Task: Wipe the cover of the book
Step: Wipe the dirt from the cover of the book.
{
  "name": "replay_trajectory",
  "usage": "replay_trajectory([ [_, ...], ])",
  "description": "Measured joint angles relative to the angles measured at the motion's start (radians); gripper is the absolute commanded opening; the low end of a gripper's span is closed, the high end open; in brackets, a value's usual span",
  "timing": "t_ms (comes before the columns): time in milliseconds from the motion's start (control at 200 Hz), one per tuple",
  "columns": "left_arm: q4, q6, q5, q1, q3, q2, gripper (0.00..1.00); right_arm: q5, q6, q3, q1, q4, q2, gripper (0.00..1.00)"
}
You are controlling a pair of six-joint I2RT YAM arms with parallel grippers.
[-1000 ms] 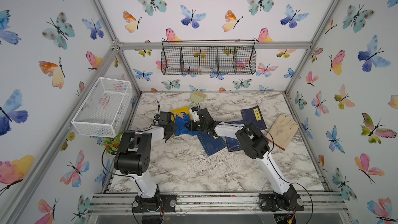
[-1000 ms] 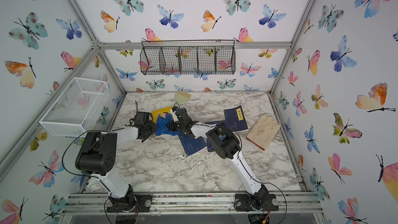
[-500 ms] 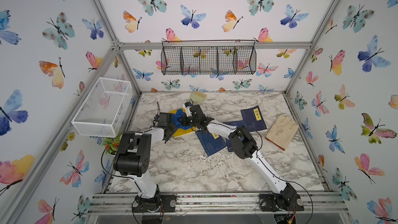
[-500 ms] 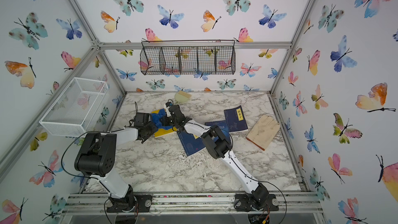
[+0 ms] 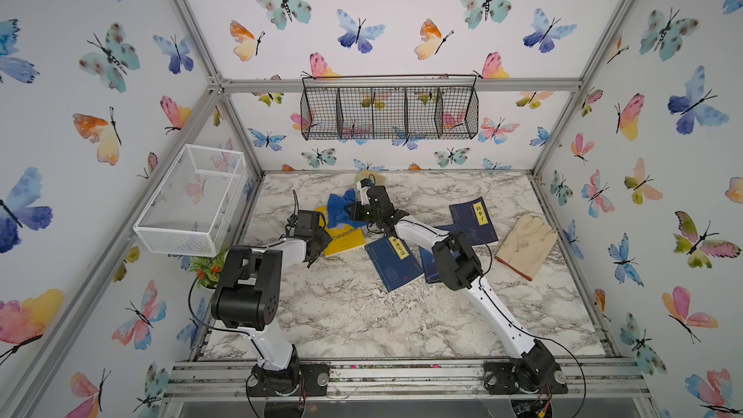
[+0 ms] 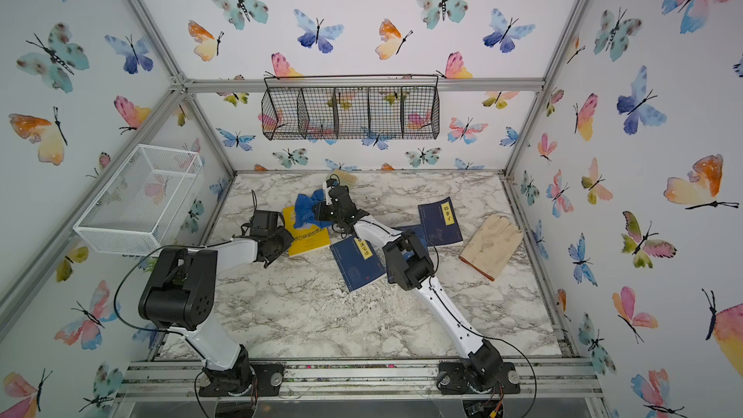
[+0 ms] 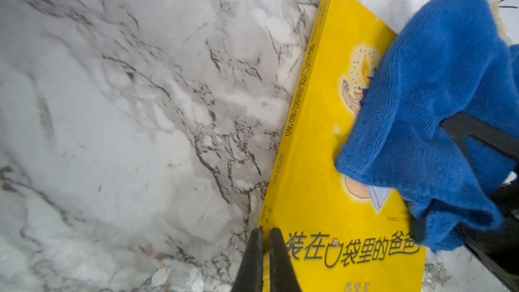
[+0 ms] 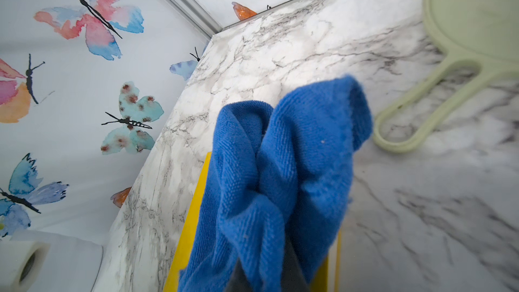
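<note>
Right tool [image 5: 355, 211], tips invisible inside blue cloth [image 5: 337, 206], atop yellow book [image 5: 346, 241].

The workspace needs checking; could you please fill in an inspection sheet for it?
Surface: marble table, cluttered.
Job's things: yellow book lies flat; blue cloth rests on its far end.
Clutter: three dark blue books, pale work glove, green dustpan.
Claws: left claw shut, tips at the yellow book's corner; right claw shut on the blue cloth.
Cables: black cables loop beside both arms.
Surroundings: black wire basket on back wall, white wire basket on side wall.
</note>
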Motion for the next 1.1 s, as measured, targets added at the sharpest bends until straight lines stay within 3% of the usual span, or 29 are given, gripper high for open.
replay_trajectory([
  [310,-0.001,0.000,0.002,0.000,0.000,0.000,0.08,-0.044,-0.081,-0.370,0.019,0.045,-0.225,0.01],
  [460,0.012,0.000,0.003,0.001,-0.011,-0.005,0.08,-0.031,-0.148,-0.460,0.062,0.010,-0.296,0.01],
  [601,0.020,-0.003,0.005,0.001,-0.020,-0.010,0.08,-0.028,-0.178,-0.443,0.090,-0.015,-0.293,0.01],
  [826,0.043,-0.026,0.018,-0.001,-0.060,-0.038,0.08,-0.032,-0.198,-0.151,0.097,-0.092,-0.122,0.02],
  [971,0.047,-0.031,0.021,-0.002,-0.068,-0.043,0.08,-0.039,-0.173,-0.172,0.095,-0.062,-0.124,0.01],
  [1101,0.047,-0.031,0.021,-0.002,-0.070,-0.043,0.08,-0.057,-0.151,-0.305,0.094,0.003,-0.187,0.01],
])
